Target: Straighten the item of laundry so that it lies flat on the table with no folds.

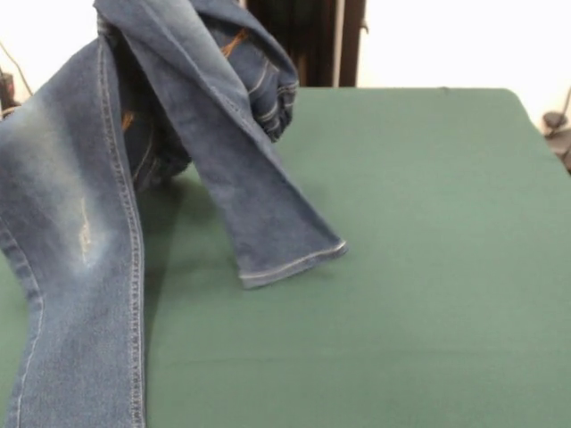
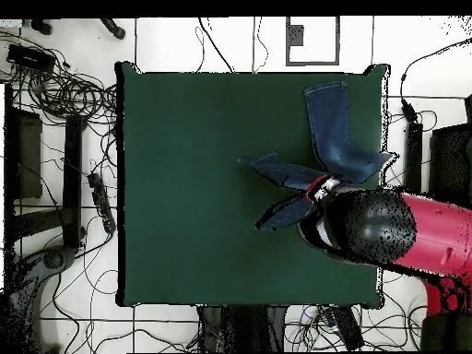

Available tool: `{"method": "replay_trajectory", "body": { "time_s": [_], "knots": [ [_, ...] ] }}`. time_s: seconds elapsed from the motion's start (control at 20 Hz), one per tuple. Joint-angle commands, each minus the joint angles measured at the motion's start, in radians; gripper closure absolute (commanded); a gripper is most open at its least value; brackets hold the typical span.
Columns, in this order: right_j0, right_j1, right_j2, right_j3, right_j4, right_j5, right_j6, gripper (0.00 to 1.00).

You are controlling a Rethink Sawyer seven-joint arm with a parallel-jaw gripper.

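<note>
Lifted, crumpled jeans (image 1: 80,223), 1 leg on table (image 1: 428,267); gripper grip indiscernible.

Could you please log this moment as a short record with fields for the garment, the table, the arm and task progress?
garment: blue denim jeans, lifted and bunched; one leg's hem rests on the table
table: dark green top, jeans at one side
arm: red and black arm above the jeans; claw hidden
floor: cables beside the table
progress: not flat, folds remain
</note>
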Motion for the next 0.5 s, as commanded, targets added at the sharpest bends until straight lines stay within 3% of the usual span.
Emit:
{"method": "replay_trajectory", "body": {
  "time_s": [0.05, 0.5],
  "knots": [
    [0.029, 0.020, 0.087, -0.143, 0.015, 0.109, -0.150, 1.00],
    [0.008, 0.011, 0.080, -0.082, 0.030, 0.010, -0.156, 1.00]
  ]
}}
